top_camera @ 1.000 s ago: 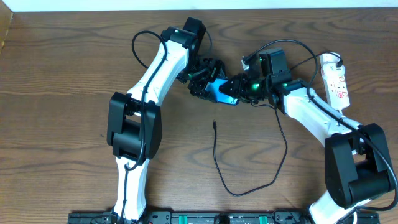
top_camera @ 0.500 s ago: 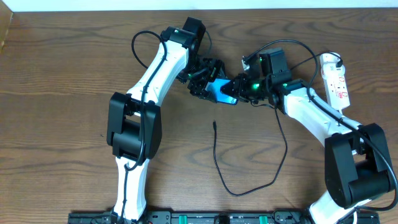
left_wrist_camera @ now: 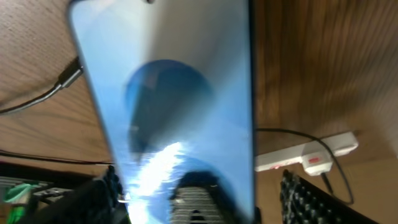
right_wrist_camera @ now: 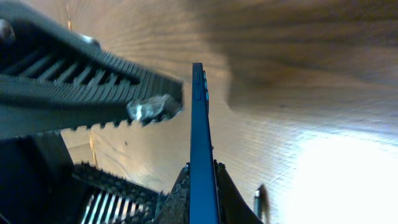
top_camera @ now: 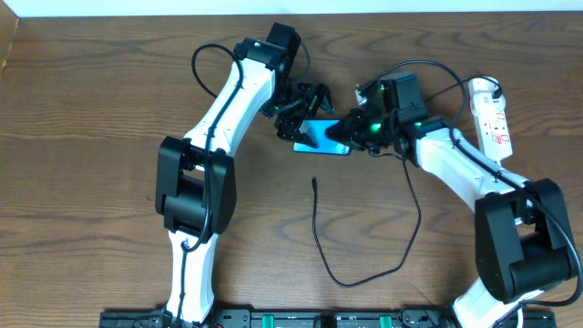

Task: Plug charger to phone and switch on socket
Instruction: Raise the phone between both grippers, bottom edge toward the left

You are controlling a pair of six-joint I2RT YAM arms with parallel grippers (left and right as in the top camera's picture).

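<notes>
Charger [top_camera: 314, 205] lies loose on the near table, connector tip [top_camera: 313, 181] free and just short of the phone [top_camera: 319, 137]. Phone is mid-table, one end pinched tight by the right gripper [top_camera: 344, 133]. The left gripper [top_camera: 301, 117] stands with jaws apart around the other end. Socket [top_camera: 492, 118] lies far right, well apart.

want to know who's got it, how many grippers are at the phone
2. The right gripper is shut on one end of the phone. The left gripper is open at the other end, and I cannot tell whether it touches the phone.
</notes>
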